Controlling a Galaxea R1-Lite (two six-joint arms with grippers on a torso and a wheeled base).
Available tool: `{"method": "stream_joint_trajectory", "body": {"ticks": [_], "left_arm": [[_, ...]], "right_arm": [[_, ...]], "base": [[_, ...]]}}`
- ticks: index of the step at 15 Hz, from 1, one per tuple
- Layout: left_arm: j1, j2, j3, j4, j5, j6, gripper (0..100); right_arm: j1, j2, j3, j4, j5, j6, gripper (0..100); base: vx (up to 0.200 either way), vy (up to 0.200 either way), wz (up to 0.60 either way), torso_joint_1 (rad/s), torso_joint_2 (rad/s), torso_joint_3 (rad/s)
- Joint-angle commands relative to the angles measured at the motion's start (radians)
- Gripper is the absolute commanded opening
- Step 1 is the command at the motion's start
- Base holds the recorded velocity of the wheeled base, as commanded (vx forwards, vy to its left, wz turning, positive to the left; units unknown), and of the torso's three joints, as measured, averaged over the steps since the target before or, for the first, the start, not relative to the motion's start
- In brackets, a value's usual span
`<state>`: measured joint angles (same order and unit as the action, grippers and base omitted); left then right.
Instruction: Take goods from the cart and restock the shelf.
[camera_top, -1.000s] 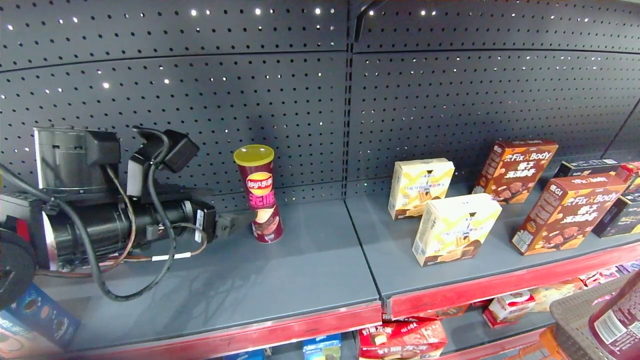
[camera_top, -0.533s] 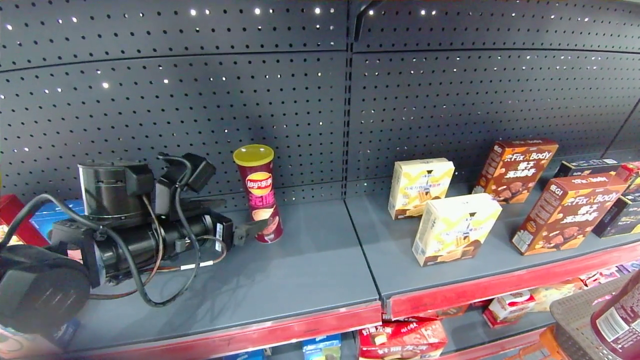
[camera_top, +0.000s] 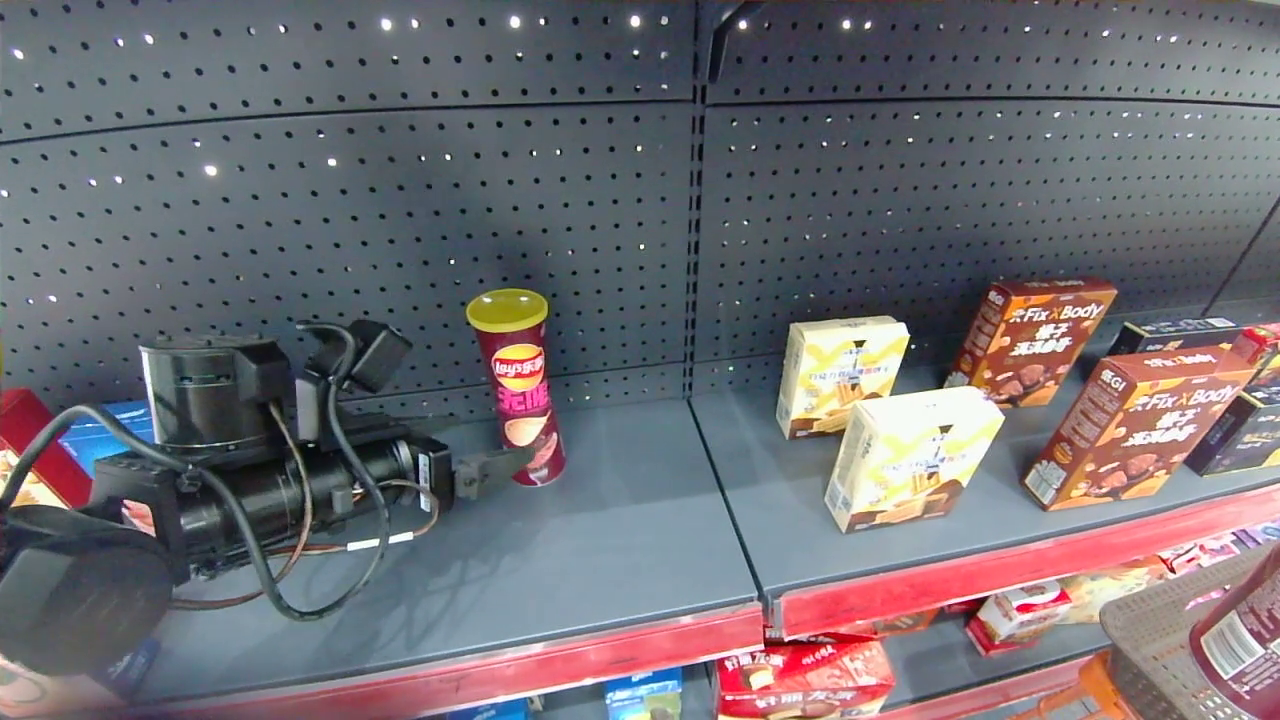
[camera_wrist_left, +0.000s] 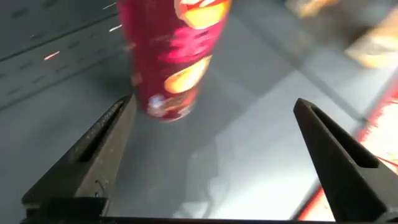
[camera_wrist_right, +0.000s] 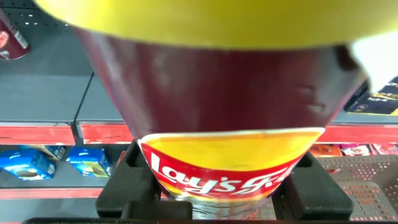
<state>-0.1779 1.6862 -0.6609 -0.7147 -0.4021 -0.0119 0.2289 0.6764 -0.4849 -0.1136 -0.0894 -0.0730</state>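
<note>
Chip can (camera_top: 518, 385) is stood upright on shelf (camera_top: 600, 540), close to pegboard back (camera_top: 450, 200); it is judged to be set deep so the front strip is left free for more stock. L gripper (camera_top: 497, 464) is seen low beside this can's base, on the side away from the boxes (camera_top: 905, 455), w/ jaws spread wide & nothing gripped, so the can is taken as released & self-standing. Well off from that can, past the boxes & lower, a 2nd can (camera_wrist_right: 211, 93) is clamped in R gripper (camera_wrist_right: 214, 193) over cart basket (camera_top: 1150, 620), prob. held ready as next item.
</note>
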Motion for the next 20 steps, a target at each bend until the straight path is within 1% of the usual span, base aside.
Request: {"method": "stream_joint_trajectory", "body": {"ticks": [1, 2, 3, 4, 5, 6, 8, 11, 12, 14, 15, 16, 20], "left_arm": [[0.069, 0.018, 0.0, -0.032, -0.063, 0.012, 100], [0.089, 0.035, -0.002, -0.063, -0.08, 0.027, 100], [0.115, 0.086, -0.003, -0.132, -0.098, 0.066, 100], [0.14, 0.122, 0.0, -0.209, -0.142, 0.072, 100], [0.158, 0.153, 0.006, -0.278, -0.202, 0.072, 100], [0.175, 0.176, 0.02, -0.325, -0.265, 0.07, 100], [0.184, 0.182, 0.024, -0.33, -0.304, 0.069, 100], [0.186, 0.204, 0.02, -0.336, -0.379, 0.069, 100], [0.186, 0.204, 0.02, -0.336, -0.379, 0.069, 100], [0.186, 0.241, -0.016, -0.339, -0.422, 0.069, 100], [0.186, 0.242, -0.019, -0.339, -0.428, 0.069, 100], [0.186, 0.27, -0.066, -0.342, -0.462, 0.072, 100], [0.187, 0.322, -0.183, -0.336, -0.483, 0.07, 100]], "right_arm": [[-0.005, 0.0, -0.001, 0.0, 0.0, -0.001, 0], [-0.003, 0.0, 0.0, 0.0, 0.0, -0.001, 0], [-0.003, 0.002, 0.003, 0.0, 0.0, -0.001, 0], [-0.003, 0.002, 0.005, 0.0, 0.0, -0.001, 0], [-0.003, 0.0, 0.008, 0.0, 0.0, -0.001, 0], [-0.003, -0.001, 0.009, 0.0, 0.0, -0.001, 0], [-0.003, -0.001, 0.008, 0.0, 0.0, -0.001, 0], [-0.003, 0.002, 0.012, 0.0, 0.002, -0.001, 0], [-0.003, 0.002, 0.012, 0.0, 0.002, -0.001, 0], [-0.002, 0.0, 0.008, 0.0, 0.002, 0.001, 0], [-0.002, 0.0, 0.008, 0.0, 0.002, -0.001, 0], [-0.002, 0.0, 0.003, 0.0, 0.002, 0.001, 0], [0.001, 0.0, 0.003, 0.0, 0.003, 0.001, 0]], "base": [[0.0, 0.0, 0.0, 0.0, 0.0, 0.0], [0.0, 0.0, 0.0, 0.0, 0.0, 0.0], [0.0, 0.0, 0.0, 0.0, 0.0, 0.0], [0.0, 0.0, 0.0, 0.0, 0.0, 0.0], [0.0, 0.0, 0.0, 0.0, 0.0, 0.0], [0.0, 0.0, 0.0, 0.0, 0.0, 0.0], [0.0, 0.0, 0.0, 0.0, 0.0, 0.0], [0.0, 0.0, 0.0, 0.0, 0.0, 0.0], [0.0, 0.0, 0.0, 0.0, 0.0, 0.0], [0.0, 0.0, 0.0, 0.0, 0.0, 0.0], [0.0, 0.0, 0.0, 0.0, 0.0, 0.0], [0.0, 0.0, 0.0, 0.0, 0.0, 0.0], [0.0, 0.0, 0.0, 0.0, 0.0, 0.0]]}}
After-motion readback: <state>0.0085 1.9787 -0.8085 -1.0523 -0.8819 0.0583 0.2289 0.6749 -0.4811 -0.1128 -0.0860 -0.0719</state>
